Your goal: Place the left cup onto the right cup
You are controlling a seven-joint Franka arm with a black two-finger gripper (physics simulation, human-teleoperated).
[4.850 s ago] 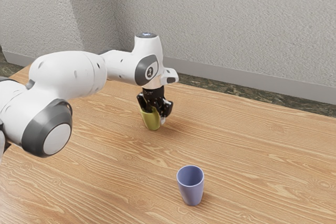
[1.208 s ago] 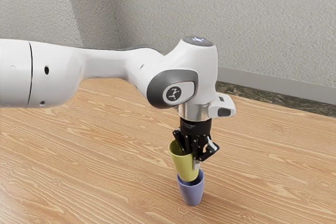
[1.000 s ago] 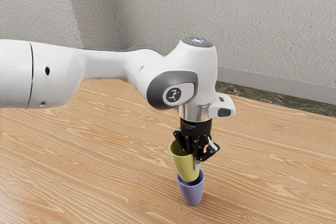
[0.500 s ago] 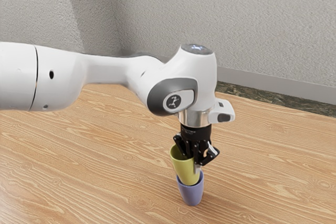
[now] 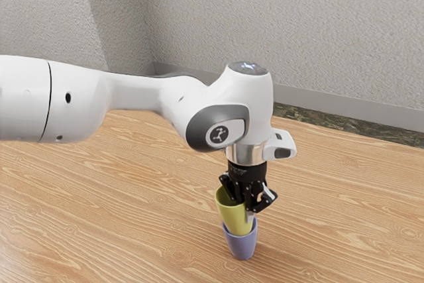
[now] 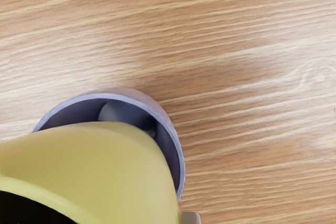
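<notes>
**Item 1.** Olive-yellow tapered plastic cup (image 5: 232, 211), the task's thing. It is held a little tilted, with its base lowered into the mouth of item 2 and most of its body above that rim. In the wrist view it (image 6: 89, 171) is seen off-centre, crowded toward one side of the lavender rim, with a crescent of open interior left on the other side.

**Item 2.** Lavender-blue tapered plastic cup (image 5: 240, 243). It stands upright on the pale wood-grain surface (image 5: 331, 183).

**Item 3.** Jaws. They are pinched on the yellow cup's wall at its rim, on the side toward the exterior view's right.

**Handling note.** The step in hand is judged to be the seating of item 1 in item 2.
- A slow, straight descent is advised, with the tilt taken out and the cup centred first.
- Sideways pressure is to be avoided, since the lavender cup looks light and could be pushed or tipped.
- Release is best made only once the yellow wall is borne by the lavender rim.
- The jaws are then to be lifted straight up.
</notes>
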